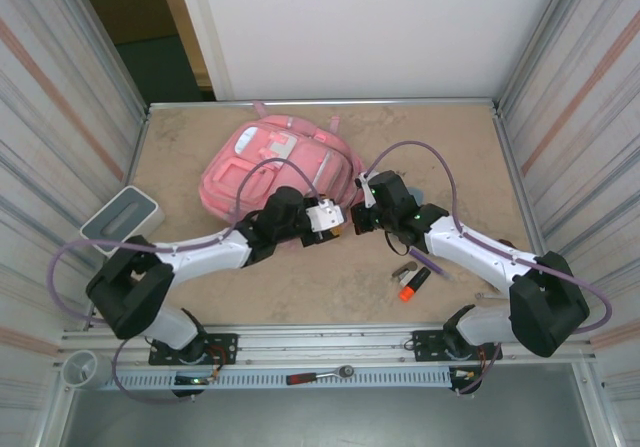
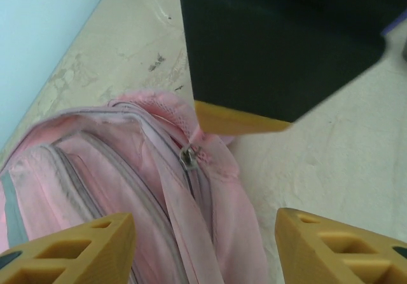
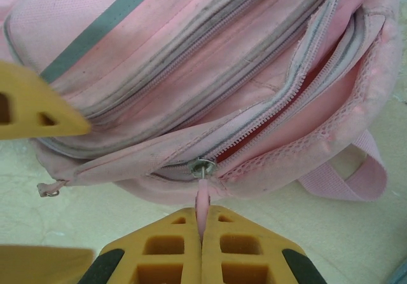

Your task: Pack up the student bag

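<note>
We find the student bag (image 1: 270,167) lying flat on the table (image 1: 450,157), left of centre and toward the far edge. The right gripper (image 3: 202,219) is closed, pinching the pink zip pull (image 3: 203,198) at the bag's near edge. The left gripper (image 2: 203,227) hangs over the bag with its jaws apart, holding nothing.

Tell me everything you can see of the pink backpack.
The student bag is pink fabric with grey zips, a silver strip, white-trimmed front patches and pink straps. It lies front-up on the table, left of centre. Its main zip is partly open, showing pink lining. The right gripper is shut on the pink zip pull; the left gripper hangs open over the bag's edge.
</note>
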### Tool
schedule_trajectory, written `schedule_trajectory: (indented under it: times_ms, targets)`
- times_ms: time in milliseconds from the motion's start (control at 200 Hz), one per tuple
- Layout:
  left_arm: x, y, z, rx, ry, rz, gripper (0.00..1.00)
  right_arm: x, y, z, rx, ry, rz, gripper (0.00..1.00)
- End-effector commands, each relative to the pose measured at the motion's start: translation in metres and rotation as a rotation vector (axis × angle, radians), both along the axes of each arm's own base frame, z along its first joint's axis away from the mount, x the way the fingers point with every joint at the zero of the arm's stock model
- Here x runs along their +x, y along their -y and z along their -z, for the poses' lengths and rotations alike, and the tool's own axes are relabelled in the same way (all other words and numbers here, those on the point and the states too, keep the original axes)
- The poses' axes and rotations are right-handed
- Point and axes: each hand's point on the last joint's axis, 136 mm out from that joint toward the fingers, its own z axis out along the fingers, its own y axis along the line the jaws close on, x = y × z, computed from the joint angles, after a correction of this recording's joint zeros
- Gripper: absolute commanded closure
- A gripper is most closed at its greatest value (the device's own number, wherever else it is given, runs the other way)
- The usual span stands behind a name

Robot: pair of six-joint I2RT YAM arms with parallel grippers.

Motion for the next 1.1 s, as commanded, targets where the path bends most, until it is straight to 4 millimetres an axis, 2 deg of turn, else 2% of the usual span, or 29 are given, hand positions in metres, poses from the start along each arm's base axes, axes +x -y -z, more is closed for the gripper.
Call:
schedule_trajectory:
  times_ms: [0,100,240,376,461,731,822,982,1037,1092]
  targets:
    - [0.01,0.004,0.013,0.057,0.021,0.0,0.42,0.0,-0.004,-0.022,0.074,0.033,0.004,1.0]
    - [0.019,0.005,0.019,0.077,0.035,-0.013,0.47,-0.001,-0.003,-0.019,0.069,0.033,0.008,1.0]
    - [0.029,0.001,0.022,0.07,0.029,-0.033,0.66,0.001,0.004,-0.012,0.046,0.031,0.032,1.0]
    - [0.02,-0.001,0.019,0.034,0.003,0.003,0.9,0.008,0.02,-0.001,-0.001,0.033,0.089,1.0]
    - [0.011,-0.005,0.015,-0.002,-0.02,0.033,1.0,0.016,0.031,0.002,-0.047,0.053,0.132,1.0]
    - [-0.007,-0.032,0.008,-0.092,-0.078,0.045,1.0,0.042,0.06,0.002,-0.187,0.114,0.231,1.0]
    - [-0.009,-0.042,0.007,-0.113,-0.091,0.027,1.0,0.051,0.056,-0.002,-0.18,0.12,0.229,1.0]
    - [-0.008,-0.064,0.005,-0.172,-0.086,-0.032,1.0,0.055,0.034,-0.007,-0.102,0.105,0.159,1.0]
    - [-0.011,-0.064,0.004,-0.179,-0.091,-0.024,0.91,0.053,0.025,-0.011,-0.064,0.1,0.124,1.0]
    - [-0.014,-0.059,0.002,-0.175,-0.11,-0.002,0.75,0.049,0.018,-0.015,-0.022,0.091,0.096,1.0]
